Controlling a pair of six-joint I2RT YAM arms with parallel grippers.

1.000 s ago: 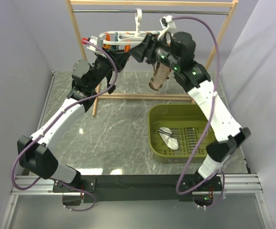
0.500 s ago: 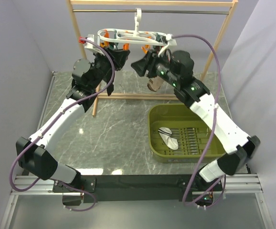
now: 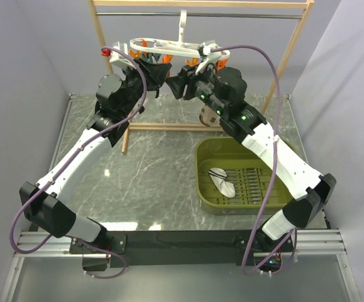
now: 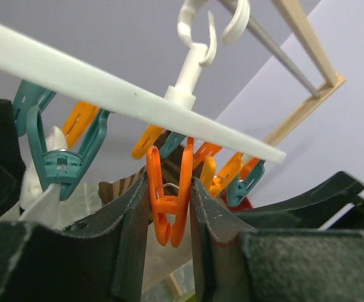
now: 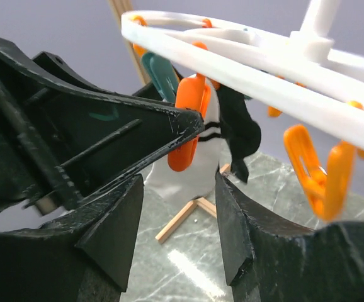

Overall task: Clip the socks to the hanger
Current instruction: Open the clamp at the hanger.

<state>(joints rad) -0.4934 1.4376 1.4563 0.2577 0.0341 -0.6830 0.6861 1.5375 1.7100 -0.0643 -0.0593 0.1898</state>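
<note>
The white hanger (image 3: 169, 48) hangs from the rack's rod, with orange and teal clips under it. My left gripper (image 3: 159, 72) is raised under it; in the left wrist view (image 4: 169, 189) its jaws press both sides of an orange clip (image 4: 168, 207). My right gripper (image 3: 177, 85) faces it from the right, open and empty (image 5: 179, 189). One white sock (image 5: 198, 167) with dark cuff stripes hangs from the hanger just behind that clip; I cannot tell which clip holds it. The other white sock (image 3: 223, 183) lies in the green bin (image 3: 215, 151).
A black sock (image 5: 240, 129) hangs next to the white one. A brown striped sock (image 3: 208, 117) hangs lower on the hanger's right. The wooden rack frame (image 3: 97, 56) stands at the back, its base bars on the marble table (image 3: 150, 182).
The right gripper has drawn left, close to the left gripper. The hanger is tilted, its right end lower. The left gripper rose slightly.
</note>
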